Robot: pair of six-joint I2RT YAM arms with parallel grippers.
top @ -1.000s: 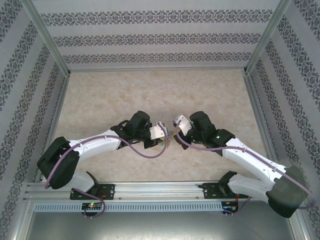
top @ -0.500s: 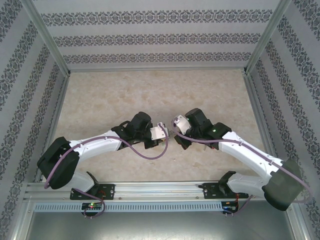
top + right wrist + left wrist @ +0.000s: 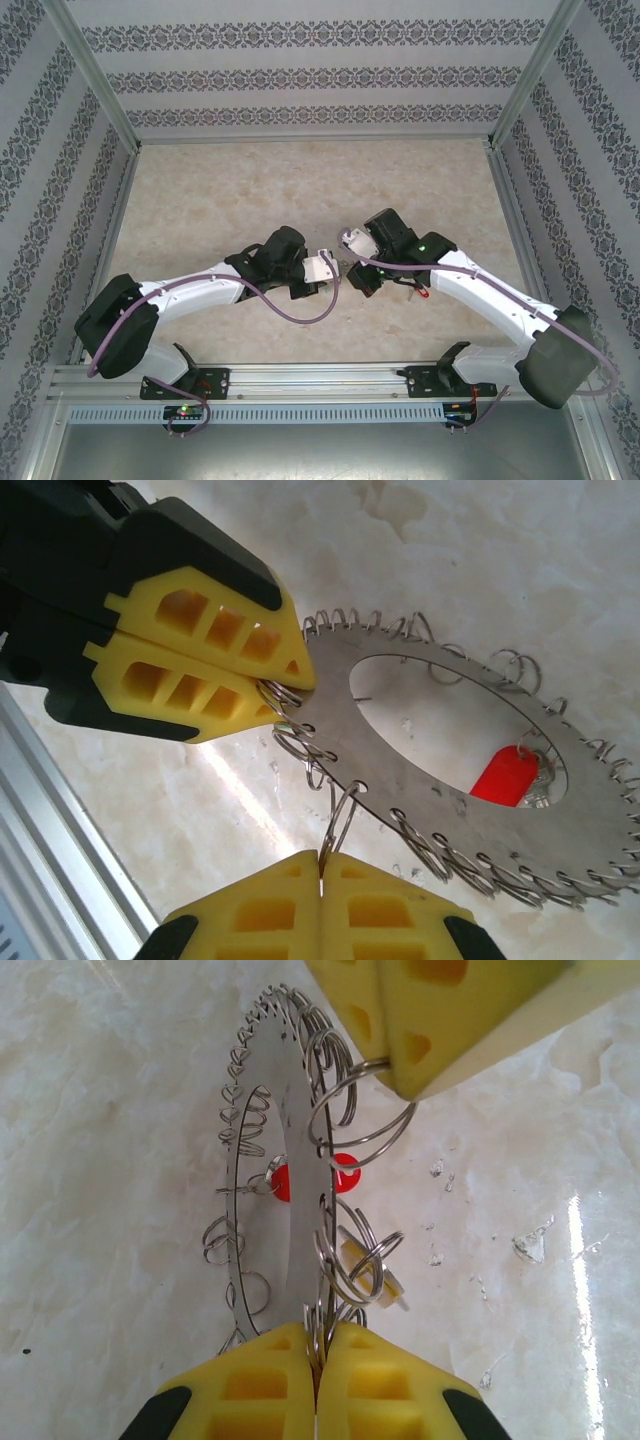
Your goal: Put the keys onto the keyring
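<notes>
Mid-table [image 3: 250, 190], both arms [image 3: 200, 285] bend inward, fingers [image 3: 260, 1380] pinching the keyring [image 3: 600, 820].

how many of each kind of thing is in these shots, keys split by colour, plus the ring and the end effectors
keyring: 1
red-tagged keys: 2
yellow-tagged key: 1
end effectors: 2 (left end effector, right end effector)
total: 6
</notes>
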